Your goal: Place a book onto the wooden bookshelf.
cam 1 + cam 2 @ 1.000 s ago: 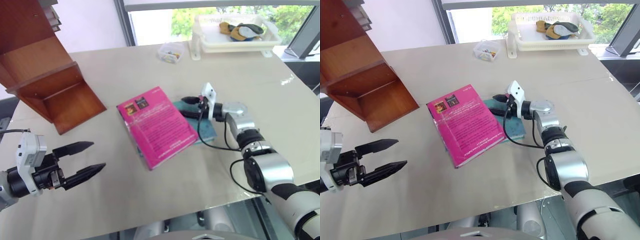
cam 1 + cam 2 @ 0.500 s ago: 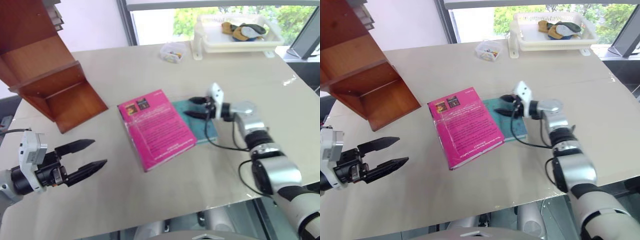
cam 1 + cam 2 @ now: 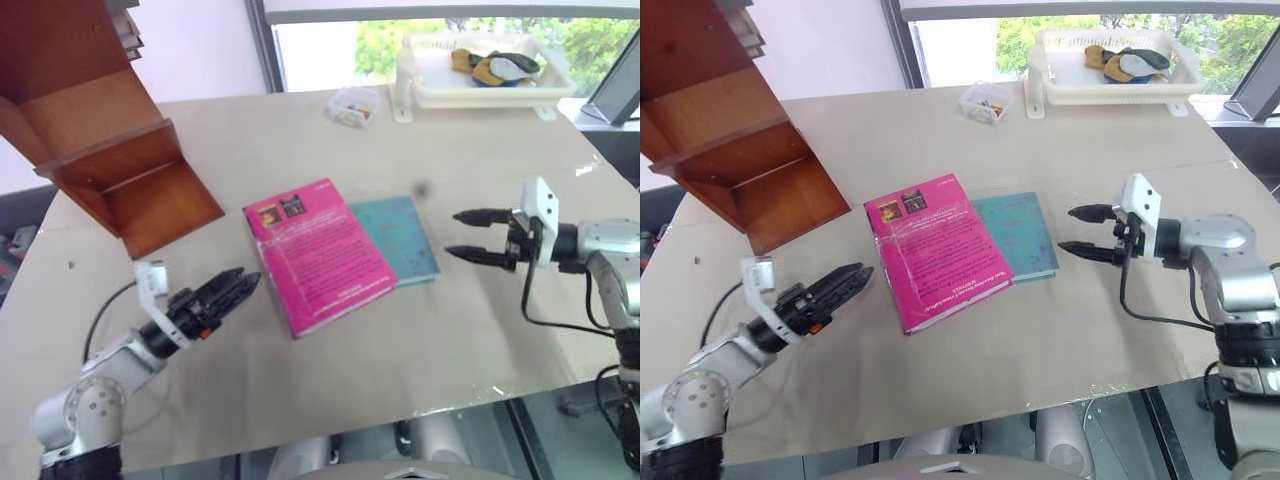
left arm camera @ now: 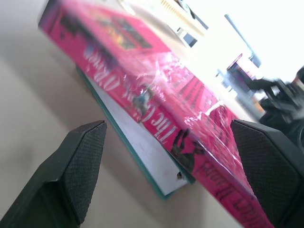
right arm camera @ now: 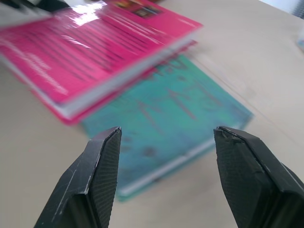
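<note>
Fingers of both the left gripper (image 3: pixel 238 283) and right gripper (image 3: pixel 462 235) spread, empty; pink book (image 3: pixel 318 254), at the left gripper's 2 o'clock, looks stiff, glossy, likely slippery—best pinched across its spine edge.

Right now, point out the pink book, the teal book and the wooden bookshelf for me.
pink book (image 3: pixel 318 255): left eye view, middle of its cover.
teal book (image 3: pixel 404 238): left eye view, exposed part of its cover beside the pink one.
wooden bookshelf (image 3: pixel 160 198): left eye view, floor of its lowest open compartment.
</note>
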{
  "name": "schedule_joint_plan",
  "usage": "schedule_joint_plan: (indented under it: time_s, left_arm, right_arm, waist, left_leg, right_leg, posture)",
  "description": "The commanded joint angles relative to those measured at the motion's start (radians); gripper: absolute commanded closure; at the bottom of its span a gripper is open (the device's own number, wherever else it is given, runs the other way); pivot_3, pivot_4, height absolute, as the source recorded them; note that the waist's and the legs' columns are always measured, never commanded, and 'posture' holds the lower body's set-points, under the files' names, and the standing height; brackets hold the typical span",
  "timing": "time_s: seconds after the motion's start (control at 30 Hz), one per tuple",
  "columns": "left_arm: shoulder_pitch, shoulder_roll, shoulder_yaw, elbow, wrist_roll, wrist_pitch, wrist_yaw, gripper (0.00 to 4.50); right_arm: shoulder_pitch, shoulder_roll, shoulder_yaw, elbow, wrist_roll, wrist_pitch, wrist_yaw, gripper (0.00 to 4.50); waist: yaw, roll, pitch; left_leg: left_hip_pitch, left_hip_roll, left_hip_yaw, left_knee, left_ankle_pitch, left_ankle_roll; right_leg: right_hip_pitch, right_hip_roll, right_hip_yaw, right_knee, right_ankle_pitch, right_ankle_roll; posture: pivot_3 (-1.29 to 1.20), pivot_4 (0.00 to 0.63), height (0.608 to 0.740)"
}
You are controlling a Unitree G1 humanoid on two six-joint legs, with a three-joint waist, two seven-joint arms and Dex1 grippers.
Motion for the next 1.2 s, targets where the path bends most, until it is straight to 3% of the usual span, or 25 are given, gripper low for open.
schedule_joint_plan:
  time_s: [0.03, 0.37, 0.7, 0.83, 1.0, 1.07, 1.2]
  left_arm:
    - [-0.075, -0.023, 0.031, 0.083, -0.123, 0.09, 0.052, 0.05]
    - [-0.281, -0.012, 0.019, 0.37, -0.27, 0.362, 0.059, 0.05]
    - [-0.446, 0.044, -0.023, 0.579, -0.217, 0.504, -0.024, 0.05]
    - [-0.455, 0.059, -0.038, 0.596, -0.197, 0.55, -0.057, 1.31]
    - [-0.446, 0.059, -0.035, 0.583, -0.185, 0.583, -0.075, 3.4]
    - [-0.443, 0.061, -0.031, 0.582, -0.178, 0.589, -0.079, 3.68]
    - [-0.42, 0.061, -0.025, 0.563, -0.174, 0.597, -0.079, 3.68]
  right_arm:
    - [0.055, -0.035, -0.055, -0.142, 0.081, 0.073, -0.034, 1.35]
    - [0.156, -0.132, -0.133, -0.3, 0.207, 0.154, -0.056, 1.35]
    - [0.178, -0.149, -0.129, -0.285, 0.184, 0.113, -0.077, 1.35]
    - [0.196, -0.152, -0.126, -0.287, 0.177, 0.098, -0.082, 1.35]
    - [0.205, -0.154, -0.126, -0.29, 0.176, 0.088, -0.089, 1.35]
    - [0.207, -0.155, -0.128, -0.289, 0.176, 0.085, -0.089, 1.35]
    - [0.216, -0.159, -0.13, -0.283, 0.174, 0.076, -0.087, 1.35]
  waist:
    - [0.004, -0.003, 0.0]
    - [0.014, -0.007, -0.001]
    - [0.022, -0.008, -0.001]
    - [0.025, -0.008, -0.001]
    - [0.025, -0.008, -0.001]
    - [0.025, -0.008, -0.001]
    - [0.025, -0.008, -0.001]
  left_leg:
    - [0.0, 0.0, 0.0, 0.002, 0.0, 0.0]
    - [0.0, -0.001, -0.001, 0.004, 0.0, 0.0]
    - [0.001, -0.002, -0.001, 0.004, 0.0, 0.0]
    - [0.001, -0.002, -0.001, 0.004, 0.0, 0.0]
    - [0.001, -0.002, -0.001, 0.004, 0.0, 0.0]
    - [0.001, -0.002, -0.001, 0.004, 0.0, 0.0]
    - [0.001, -0.002, -0.001, 0.004, 0.0, 0.0]
  right_leg:
    - [0.0, 0.0, 0.0, 0.001, 0.0, 0.0]
    - [0.001, 0.001, -0.001, 0.003, 0.0, 0.0]
    - [0.002, 0.001, -0.001, 0.003, 0.0, 0.0]
    - [0.002, 0.001, -0.001, 0.003, 0.0, 0.0]
    - [0.002, 0.001, 0.0, 0.002, 0.0, 0.0]
    - [0.002, 0.001, 0.0, 0.002, -0.001, 0.0]
    - [0.002, 0.0, 0.0, 0.002, -0.001, 0.0]
  posture:
    - [0.0, 0.15, 0.74]
    - [0.0, 0.15, 0.74]
    - [0.0, 0.15, 0.74]
    - [0.0, 0.15, 0.74]
    - [0.0, 0.15, 0.74]
    - [0.0, 0.15, 0.74]
    - [0.0, 0.15, 0.74]
